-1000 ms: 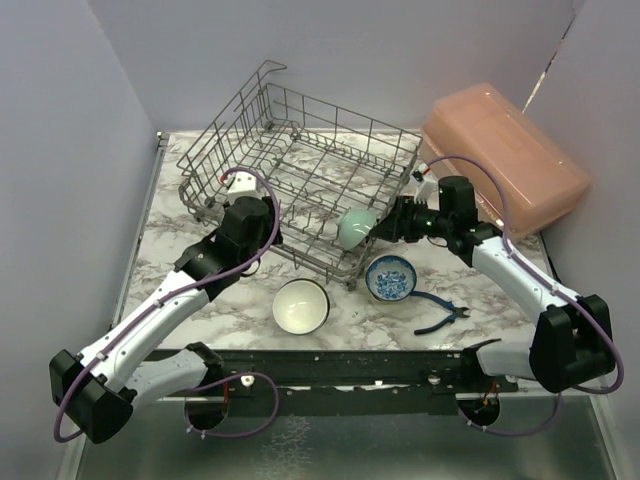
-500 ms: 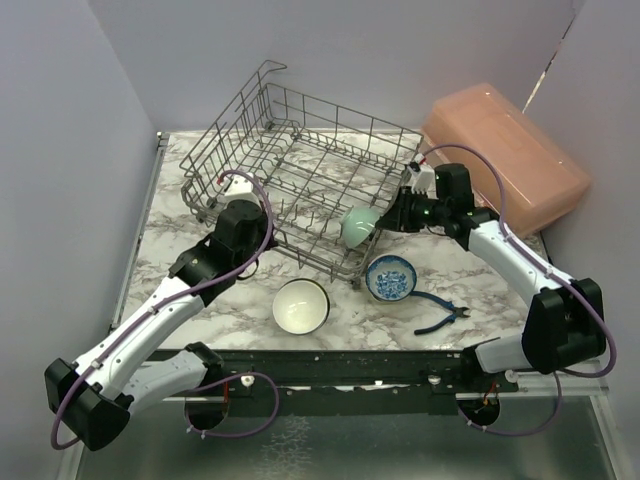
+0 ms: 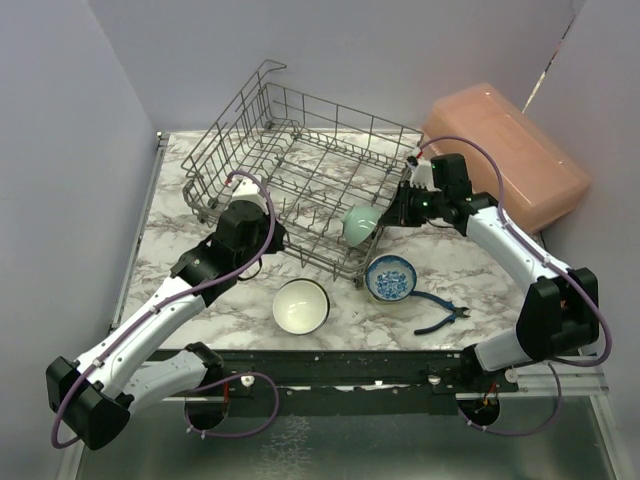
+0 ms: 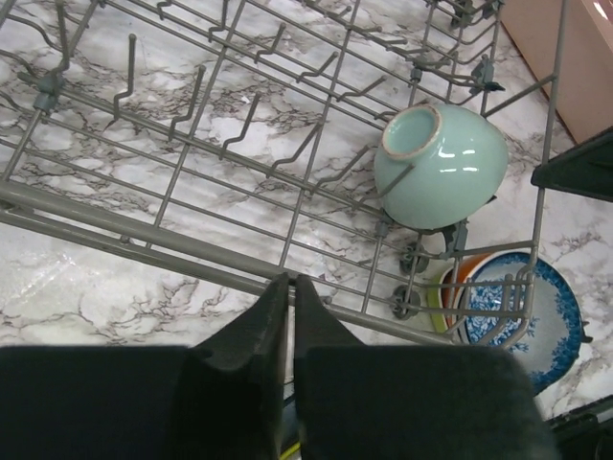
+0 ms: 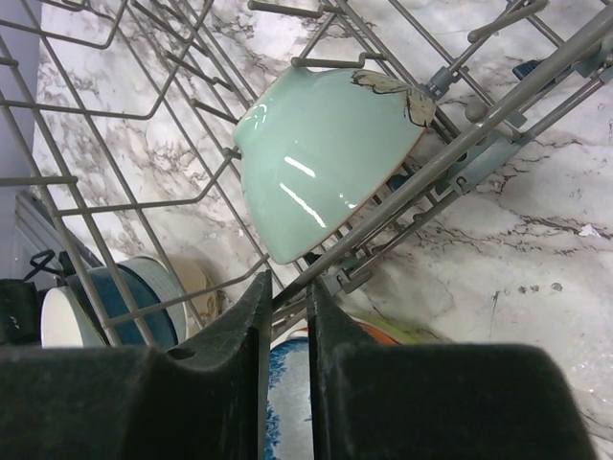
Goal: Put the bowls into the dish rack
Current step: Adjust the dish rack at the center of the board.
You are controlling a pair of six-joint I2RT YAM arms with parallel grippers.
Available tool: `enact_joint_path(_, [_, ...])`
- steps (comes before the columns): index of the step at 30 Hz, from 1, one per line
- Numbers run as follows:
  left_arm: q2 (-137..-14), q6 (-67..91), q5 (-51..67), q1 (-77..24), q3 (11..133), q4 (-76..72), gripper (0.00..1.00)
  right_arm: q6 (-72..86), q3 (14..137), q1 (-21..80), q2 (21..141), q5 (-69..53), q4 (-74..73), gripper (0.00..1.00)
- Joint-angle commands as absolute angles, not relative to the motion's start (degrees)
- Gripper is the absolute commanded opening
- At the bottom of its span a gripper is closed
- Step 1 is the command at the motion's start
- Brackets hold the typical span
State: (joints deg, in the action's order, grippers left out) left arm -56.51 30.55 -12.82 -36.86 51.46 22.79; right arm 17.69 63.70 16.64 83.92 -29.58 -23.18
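**Top view with both wrist views.** Over the last second the mint-green bowl (image 3: 360, 222) has shifted slightly, closer to the right wall of the dish rack (image 3: 300, 160). The right wrist has swung back with it.

- **Mint-green bowl:** It now lies on its side on the rack floor, against the right wall. It is not stood between the tines.
- **Right claw (image 5: 287, 287):** The fingers are drawn to a narrow slit just short of the bowl, and no part of the bowl is between them. A rack wire runs into the slit, but it cannot be told whether the claw pinches it.
- **Left claw (image 4: 290, 280):** It is pressed together, with its tips at the rack's near rail.

One bowl is judged loaded, though loosely. Still out on the table (image 3: 355, 322) are the blue-patterned bowl (image 3: 391, 277), nested on orange and lime rims just outside the corner, and a white-lined bowl (image 3: 301, 305) nearer the arms.
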Motion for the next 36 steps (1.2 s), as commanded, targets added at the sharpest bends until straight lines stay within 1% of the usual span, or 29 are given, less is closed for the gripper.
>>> enact_joint_path(1, [-57.5,30.5,-10.7,-37.0,50.2,23.0,0.16,14.2,67.9,16.9,86.2,-24.5,-16.5,0.19])
enact_joint_path(5, [-56.5,29.5,-8.5,-37.0,49.1,20.8,0.38,14.2,68.1,16.9,84.9,-24.9,-16.8,0.3])
enact_joint_path(8, [-55.5,29.0,-6.3,-37.0,47.9,18.2,0.58,15.0,66.5,16.9,81.1,-24.3,-16.2,0.5])
enact_joint_path(9, [-55.1,28.8,-5.1,-37.0,47.4,16.6,0.63,15.2,65.7,16.9,79.4,-23.7,-15.9,0.56])
enact_joint_path(12, [-54.0,28.6,-2.6,-37.0,45.7,12.9,0.77,15.9,62.9,16.9,74.1,-22.5,-15.2,0.7])
enact_joint_path(14, [-53.4,28.7,-0.7,-37.0,44.7,10.7,0.81,16.6,60.5,17.0,69.9,-22.1,-15.5,0.76])
enact_joint_path(17, [-52.3,29.0,2.9,-37.0,43.0,6.9,0.86,17.9,55.5,16.9,64.3,-21.7,-16.6,0.77])
enact_joint_path(24, [-50.2,32.2,9.3,-37.0,37.9,-4.3,0.99,21.2,45.8,17.0,52.2,-15.7,-22.2,0.77])
enact_joint_path(29, [-51.4,35.9,15.8,-37.0,34.6,-14.1,0.99,24.2,41.2,16.9,46.7,-12.4,-25.6,0.76])
enact_joint_path(32, [-53.0,38.7,19.4,-37.0,33.4,-18.9,0.99,26.6,38.9,17.0,44.9,-12.7,-27.3,0.76])
enact_joint_path(36, [-54.3,41.4,21.8,-37.2,32.7,-22.4,0.99,29.5,35.5,16.9,42.5,-11.9,-28.6,0.74])
